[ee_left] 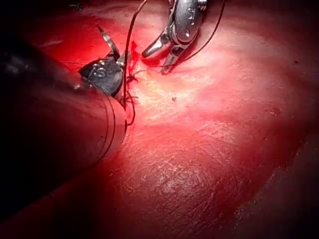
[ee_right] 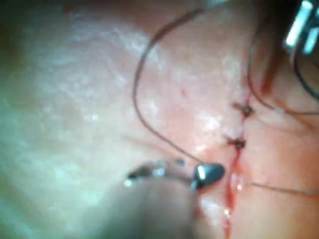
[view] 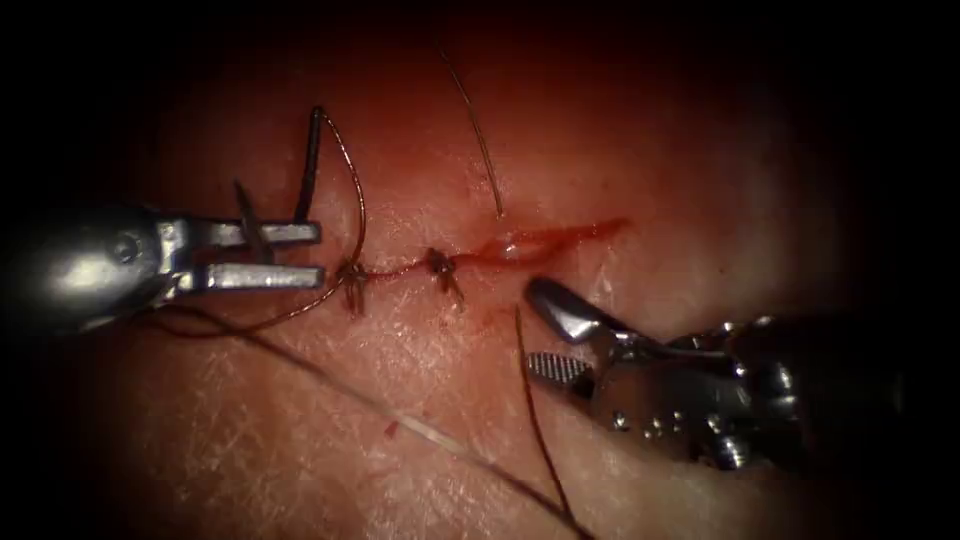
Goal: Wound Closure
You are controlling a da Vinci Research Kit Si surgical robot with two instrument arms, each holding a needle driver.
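My left tool (view: 320,255) lies left of the cut, with the middle of the curved needle (view: 312,165) held between its jaws. Both needle ends stand up off the tissue (view: 420,340), and the needle (ee_left: 109,42) is out of it. Thread (view: 358,200) runs from the needle's tail down to the left knot (view: 350,272). A second knot (view: 440,265) sits to its right. My right tool (view: 535,325) hovers just below the unclosed part of the cut (view: 560,238), jaws open and holding nothing. The same right tool (ee_left: 155,60) shows open from the left wrist.
Red fluid fills the open stretch of the cut. One thread strand (view: 480,140) enters the tissue above the cut. Another strand (view: 535,410) passes beside my right tool. A long strand (view: 400,410) crosses the lower tissue diagonally. Both knots (ee_right: 244,109) show beside the right tool's jaw.
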